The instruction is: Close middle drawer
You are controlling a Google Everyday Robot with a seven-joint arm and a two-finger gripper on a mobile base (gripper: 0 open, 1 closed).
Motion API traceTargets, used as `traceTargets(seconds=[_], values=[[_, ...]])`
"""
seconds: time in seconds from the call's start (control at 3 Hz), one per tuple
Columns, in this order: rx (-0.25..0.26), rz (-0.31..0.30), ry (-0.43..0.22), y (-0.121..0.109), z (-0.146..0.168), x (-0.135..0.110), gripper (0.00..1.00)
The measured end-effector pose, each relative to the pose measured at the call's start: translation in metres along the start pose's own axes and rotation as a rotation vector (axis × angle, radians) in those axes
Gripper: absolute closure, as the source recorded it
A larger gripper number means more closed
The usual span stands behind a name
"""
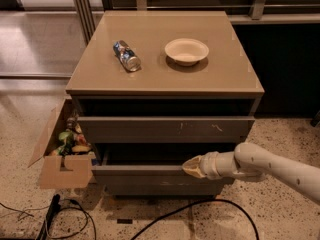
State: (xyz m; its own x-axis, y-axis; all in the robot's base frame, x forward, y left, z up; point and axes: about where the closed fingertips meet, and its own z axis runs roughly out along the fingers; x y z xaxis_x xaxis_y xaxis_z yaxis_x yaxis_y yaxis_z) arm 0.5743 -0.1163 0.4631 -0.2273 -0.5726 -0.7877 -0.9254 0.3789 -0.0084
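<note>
Looking down at the front of a three-drawer cabinet. Showing the middle drawer, with a plain grey-brown front and no handle, standing pulled partway out. Sitting below the scuffed top drawer front and above the bottom drawer, with a dark opening behind it.

Showing the gripper on the single pale arm, reaching in from the lower right corner. Appearing to be opening the jaws, pinching nothing. Resting at the top edge of the middle drawer's front, a little right of its midpoint, touching or just beside it.

Running the drawer front's long axis left to right, parallel to the cabinet's front edge, directly ahead of the jaws. Judging the closing push as going straight toward the cabinet's back edge, across that axis. Pressing off-centre, so possibly skewing the drawer.

Carrying on the surface a blue and silver can lying on its side toward the left edge. Carrying an empty cream bowl near the middle. Finding no readable brand or writing anywhere.
</note>
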Motion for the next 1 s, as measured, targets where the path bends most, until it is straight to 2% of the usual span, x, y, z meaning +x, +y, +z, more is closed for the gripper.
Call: traceTargets(seconds=[0.33,0.67,1.0], values=[[-0.062,0.01,-0.024,0.014,-0.008,0.0,0.2],[-0.188,0.041,-0.094,0.052,-0.036,0.001,0.0],[-0.268,0.041,-0.146,0.09,-0.076,0.001,0.0]])
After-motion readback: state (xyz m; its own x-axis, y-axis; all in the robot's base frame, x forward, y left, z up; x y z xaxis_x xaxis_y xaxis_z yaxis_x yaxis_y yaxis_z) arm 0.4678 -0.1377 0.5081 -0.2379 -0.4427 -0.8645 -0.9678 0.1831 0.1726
